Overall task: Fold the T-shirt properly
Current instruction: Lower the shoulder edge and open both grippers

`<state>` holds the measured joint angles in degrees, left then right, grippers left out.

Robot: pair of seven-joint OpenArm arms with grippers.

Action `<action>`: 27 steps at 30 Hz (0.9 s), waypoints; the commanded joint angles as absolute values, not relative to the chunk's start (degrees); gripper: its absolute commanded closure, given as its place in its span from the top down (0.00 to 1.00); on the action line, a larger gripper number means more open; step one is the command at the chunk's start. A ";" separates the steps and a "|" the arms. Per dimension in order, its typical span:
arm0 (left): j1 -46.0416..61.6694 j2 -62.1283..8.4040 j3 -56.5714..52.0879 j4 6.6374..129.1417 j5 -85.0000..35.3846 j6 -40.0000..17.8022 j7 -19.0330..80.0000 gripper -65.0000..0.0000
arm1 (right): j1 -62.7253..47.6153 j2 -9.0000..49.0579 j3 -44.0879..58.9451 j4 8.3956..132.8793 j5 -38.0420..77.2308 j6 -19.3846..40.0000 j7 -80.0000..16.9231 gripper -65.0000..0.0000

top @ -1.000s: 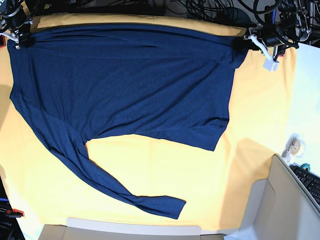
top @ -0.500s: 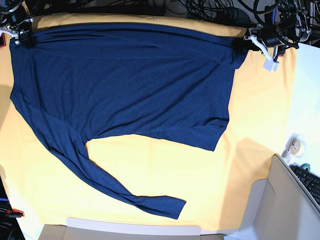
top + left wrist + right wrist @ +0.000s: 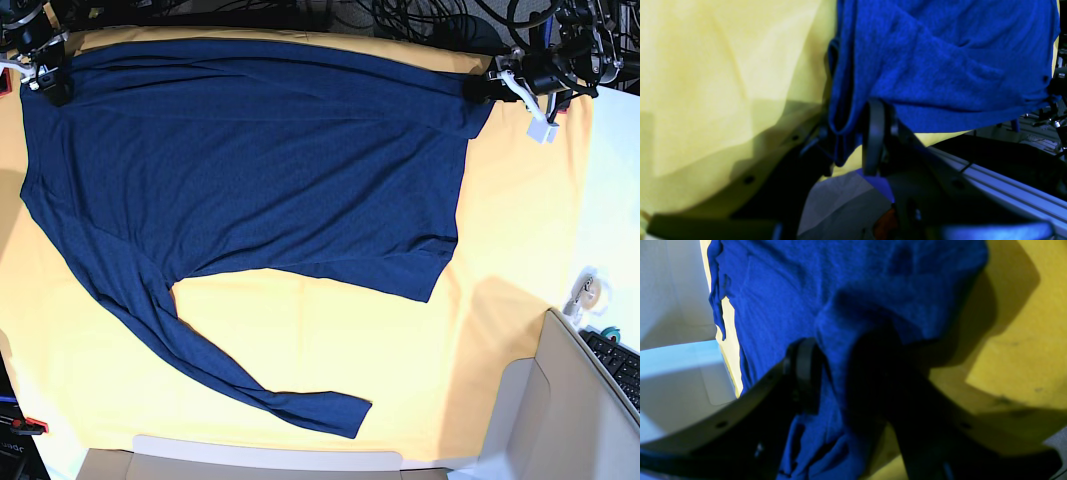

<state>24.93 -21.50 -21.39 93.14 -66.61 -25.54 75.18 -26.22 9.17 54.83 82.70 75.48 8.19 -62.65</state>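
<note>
T-shirt (image 3: 250, 170) lies spread flat on yellow-orange table cloth (image 3: 400, 340), body across the far half, one long sleeve (image 3: 200, 350) trailing diagonally twd the near edge. L gripper (image 3: 853, 146) sits at the shirt's far corner on base view's right; fingers apart w/ a fold of navy fabric hanging btwn them, not pinched. R gripper (image 3: 836, 373) at the opposite far corner, jaws also parted w/ cloth bunched btwn them, looks slack. White tape roll (image 3: 590, 290) off cloth at right
</note>
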 commanded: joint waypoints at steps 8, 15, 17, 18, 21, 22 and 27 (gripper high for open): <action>25.19 -22.46 -22.11 93.93 -67.30 -25.71 75.30 0.21 | -30.55 8.92 54.81 82.07 70.90 5.23 -66.68 0.39; 25.80 -22.46 -22.11 93.93 -67.30 -25.71 75.30 0.21 | -32.66 9.19 54.90 82.15 71.25 5.23 -66.77 0.39; 25.80 -22.46 -22.11 93.93 -67.30 -25.71 75.30 0.21 | -32.75 9.19 54.90 82.15 71.25 5.23 -66.77 0.39; 25.89 -22.46 -22.20 93.93 -67.30 -25.71 75.30 0.21 | -32.84 9.19 54.90 82.15 71.25 5.23 -66.77 0.39; 26.51 -22.46 -23.52 93.93 -67.30 -25.71 75.30 0.22 | -33.54 9.19 54.90 82.24 71.52 5.23 -66.77 0.39; 26.51 -22.46 -23.87 93.93 -67.30 -25.71 75.30 0.23 | -33.63 9.19 54.90 82.42 72.22 5.23 -66.77 0.39; 26.77 -22.55 -25.71 95.78 -67.21 -25.71 75.38 0.31 | -35.74 9.27 54.99 82.51 75.30 5.23 -66.59 0.39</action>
